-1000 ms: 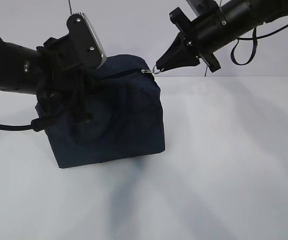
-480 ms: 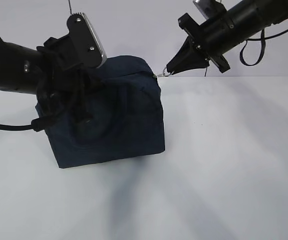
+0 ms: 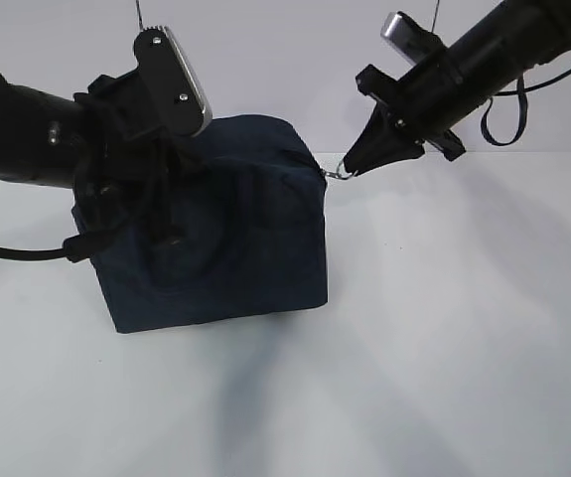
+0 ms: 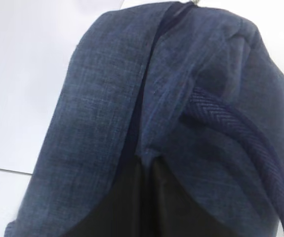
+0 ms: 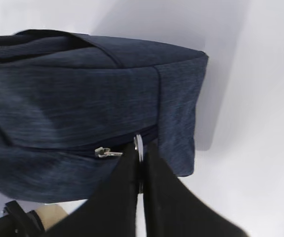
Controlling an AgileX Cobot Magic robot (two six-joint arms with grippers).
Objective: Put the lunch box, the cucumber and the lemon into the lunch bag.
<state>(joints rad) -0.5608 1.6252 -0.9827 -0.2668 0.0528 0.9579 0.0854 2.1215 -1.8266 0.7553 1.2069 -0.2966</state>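
Navy fabric lunch bag [image 3: 220, 234] stands on your white table [image 3: 444, 328]. Your right gripper [image 3: 353, 167] is clenched on the metal ring pull [image 5: 139, 148] at the bag's upper right corner. Your left gripper [image 3: 166, 214], closed, presses against the bag's left side near 1 handle [image 4: 240, 133].

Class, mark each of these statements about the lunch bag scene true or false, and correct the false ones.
1. The right tool is shut on the ring pull. True.
2. The lunch bag is red. False: it is dark navy.
3. The lemon lies on the table beside the bag. False: no lemon is visible.
4. The ring pull sits at the bag's right corner in the exterior view. True.
5. A woven handle shows in the left wrist view. True.
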